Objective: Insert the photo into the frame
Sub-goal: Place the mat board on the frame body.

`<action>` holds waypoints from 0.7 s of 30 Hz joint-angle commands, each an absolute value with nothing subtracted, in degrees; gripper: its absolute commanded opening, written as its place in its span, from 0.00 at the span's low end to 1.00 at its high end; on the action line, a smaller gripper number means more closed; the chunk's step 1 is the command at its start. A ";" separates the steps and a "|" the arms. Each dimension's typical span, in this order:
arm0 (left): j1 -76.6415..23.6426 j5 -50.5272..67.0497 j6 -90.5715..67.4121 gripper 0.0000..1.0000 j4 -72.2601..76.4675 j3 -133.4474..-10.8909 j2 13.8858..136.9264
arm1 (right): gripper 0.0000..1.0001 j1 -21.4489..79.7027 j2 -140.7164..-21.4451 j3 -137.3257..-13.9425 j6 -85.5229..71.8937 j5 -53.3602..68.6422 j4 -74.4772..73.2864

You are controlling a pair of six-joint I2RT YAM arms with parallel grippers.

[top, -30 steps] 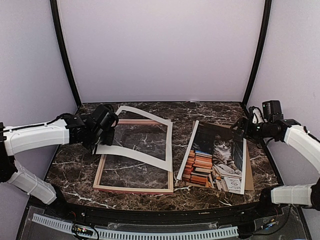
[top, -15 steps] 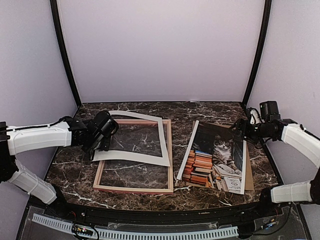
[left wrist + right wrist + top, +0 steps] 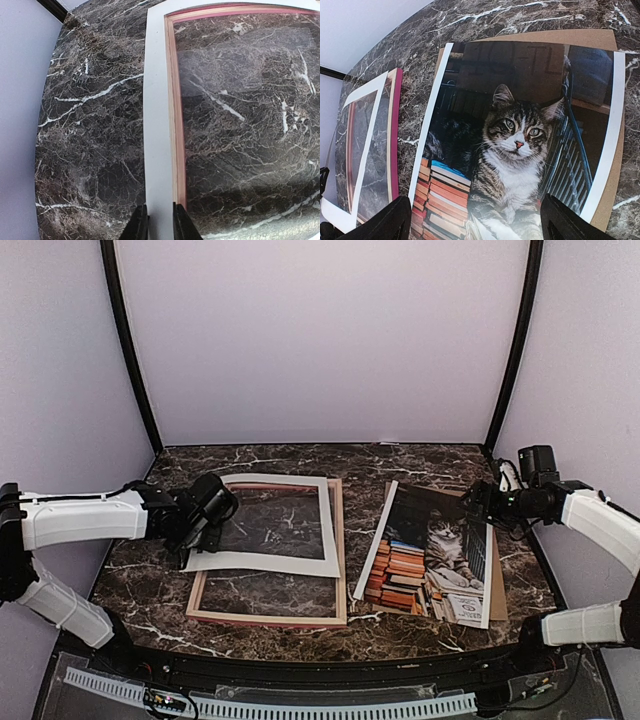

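Note:
The photo (image 3: 430, 555) of a tabby cat and stacked books lies face up at the right, filling the right wrist view (image 3: 510, 150). My right gripper (image 3: 485, 508) hovers open over its far edge, and nothing sits between its fingertips (image 3: 475, 220). The frame (image 3: 265, 618) lies flat at the left with its pale wood side up and a pink edge (image 3: 395, 140) showing. A white mat border (image 3: 265, 562) rests over the frame's far part. My left gripper (image 3: 190, 545) is shut on that mat's left strip (image 3: 157, 125), beside the frame rail (image 3: 175, 125).
A brown cardboard backing board (image 3: 498, 590) lies under the photo, and its top edge (image 3: 545, 37) sticks out. The dark marble tabletop (image 3: 150, 580) is ringed by pale walls and black corner posts. Both arm bases stand at the near edge.
My left gripper has lowered the tilted white mat until it lies nearly flat over the frame, drawing it slightly left. The right gripper has barely shifted above the photo.

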State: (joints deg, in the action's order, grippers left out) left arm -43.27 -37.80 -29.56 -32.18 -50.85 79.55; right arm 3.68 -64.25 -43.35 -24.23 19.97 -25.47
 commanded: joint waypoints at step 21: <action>-43.18 -33.40 -28.55 0.19 -27.30 -45.09 78.05 | 0.91 3.72 -65.57 -41.84 -23.34 20.13 -22.68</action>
